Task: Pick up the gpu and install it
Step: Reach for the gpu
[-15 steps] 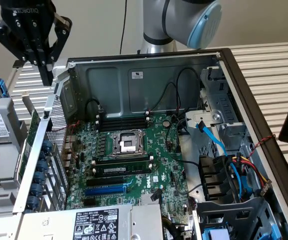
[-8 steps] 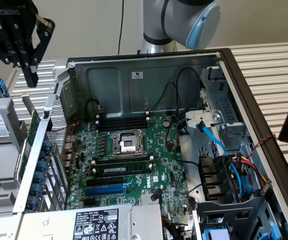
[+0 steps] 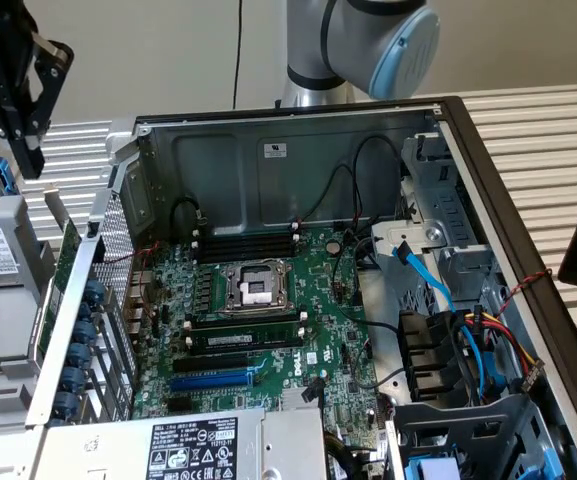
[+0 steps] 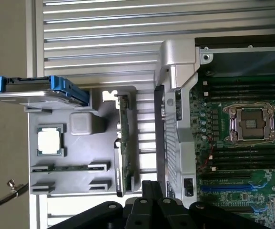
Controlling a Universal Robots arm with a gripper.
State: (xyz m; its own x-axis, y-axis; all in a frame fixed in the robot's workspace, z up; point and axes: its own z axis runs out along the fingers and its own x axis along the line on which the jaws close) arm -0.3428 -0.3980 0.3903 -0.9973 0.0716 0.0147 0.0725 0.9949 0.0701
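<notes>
Gpu (image 4: 124, 143) stands on edge in a slot of the grey parts holder (image 4: 87, 148), just beside the open computer case (image 4: 175, 71) with its motherboard (image 4: 223, 157). Pincer (image 3: 10, 125) hangs above the holder, apart from the card; it is clenched, with nothing in it.

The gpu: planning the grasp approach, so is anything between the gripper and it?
Nothing visible does. The gpu stands on edge in the grey tray, top edge exposed toward the gripper; the case wall runs close beside it.
</notes>
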